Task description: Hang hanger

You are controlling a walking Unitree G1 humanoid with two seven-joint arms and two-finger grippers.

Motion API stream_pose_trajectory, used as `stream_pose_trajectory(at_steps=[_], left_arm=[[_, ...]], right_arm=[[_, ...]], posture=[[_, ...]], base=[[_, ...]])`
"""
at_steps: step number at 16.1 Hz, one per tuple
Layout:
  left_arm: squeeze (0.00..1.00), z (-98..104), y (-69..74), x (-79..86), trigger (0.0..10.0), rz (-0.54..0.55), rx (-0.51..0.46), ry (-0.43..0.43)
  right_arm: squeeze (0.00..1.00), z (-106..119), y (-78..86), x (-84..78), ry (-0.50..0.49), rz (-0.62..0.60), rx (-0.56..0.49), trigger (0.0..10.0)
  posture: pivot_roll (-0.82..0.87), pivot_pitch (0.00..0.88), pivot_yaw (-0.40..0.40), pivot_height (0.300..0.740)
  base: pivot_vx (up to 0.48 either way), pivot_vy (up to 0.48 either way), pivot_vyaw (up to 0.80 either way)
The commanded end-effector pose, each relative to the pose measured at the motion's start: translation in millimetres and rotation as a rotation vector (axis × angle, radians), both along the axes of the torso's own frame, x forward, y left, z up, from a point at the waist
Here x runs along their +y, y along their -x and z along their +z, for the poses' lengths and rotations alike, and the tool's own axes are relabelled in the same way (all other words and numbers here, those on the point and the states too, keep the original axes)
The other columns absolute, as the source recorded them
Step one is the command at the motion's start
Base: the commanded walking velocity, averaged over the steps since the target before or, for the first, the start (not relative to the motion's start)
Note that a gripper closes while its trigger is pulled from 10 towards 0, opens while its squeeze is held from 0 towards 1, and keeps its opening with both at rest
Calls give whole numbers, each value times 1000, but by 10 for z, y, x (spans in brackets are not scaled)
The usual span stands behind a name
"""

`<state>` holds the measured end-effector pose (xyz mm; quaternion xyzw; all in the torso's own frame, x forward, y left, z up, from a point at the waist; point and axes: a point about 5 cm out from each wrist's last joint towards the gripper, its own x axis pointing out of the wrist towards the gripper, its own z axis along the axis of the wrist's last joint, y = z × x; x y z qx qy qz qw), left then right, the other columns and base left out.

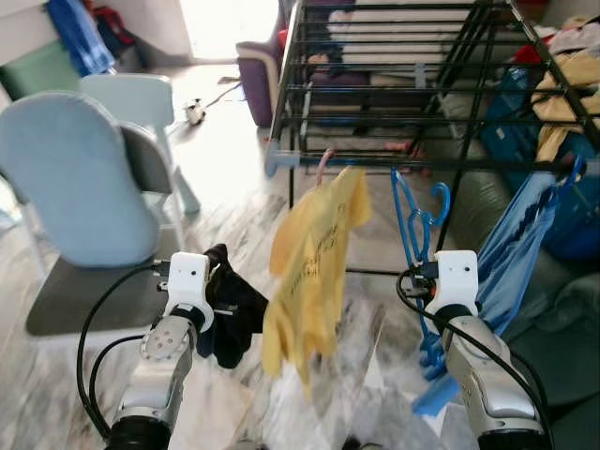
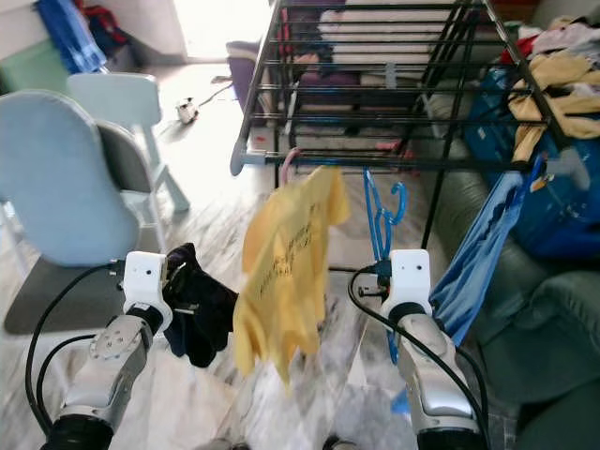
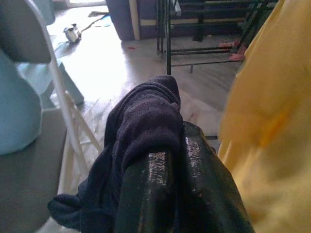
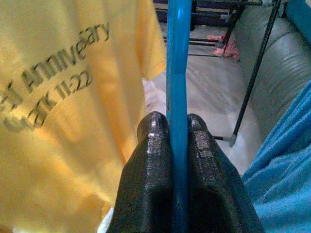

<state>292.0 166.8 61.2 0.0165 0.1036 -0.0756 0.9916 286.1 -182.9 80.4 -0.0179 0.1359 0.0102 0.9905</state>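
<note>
Hanger (image 4: 178, 73), blue plastic, is clamped between the two black fingers of the right gripper (image 4: 179, 127), which are closed tight on its bar. In the head views it stands upright above the right wrist, its hook (image 1: 441, 200) raised but short of the rack's front rail (image 1: 422, 161).

Left gripper (image 3: 167, 160) is closed on a dark garment (image 3: 146, 126), held low beside the grey chair seat (image 1: 75, 291).

Between the arms, a yellow shirt (image 1: 314, 272) hangs from a pink hook on the same rail. A blue cloth (image 1: 516, 244) hangs further to the right.

Judged step: carrying the hanger away from the rack, the garment still to be put on it; hanging not done. The next move calls for backing away from the rack with the hanger and garment still held. The dark garment is not on the hanger.
</note>
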Motion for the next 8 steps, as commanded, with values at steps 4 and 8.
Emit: stream_pose_trajectory(at_steps=[4,8], left_arm=[[0,68,-36,8,10000,0,-23,-3],[0,73,-42,7,10000,3,-23,-2]], right_arm=[[0,62,-25,31,3,5,-17,10000],[0,91,-51,38,4,10,-28,10000]], posture=[[-115,0,46,740],[-115,0,45,740]], base=[[-364,0,0],[-368,0,0]])
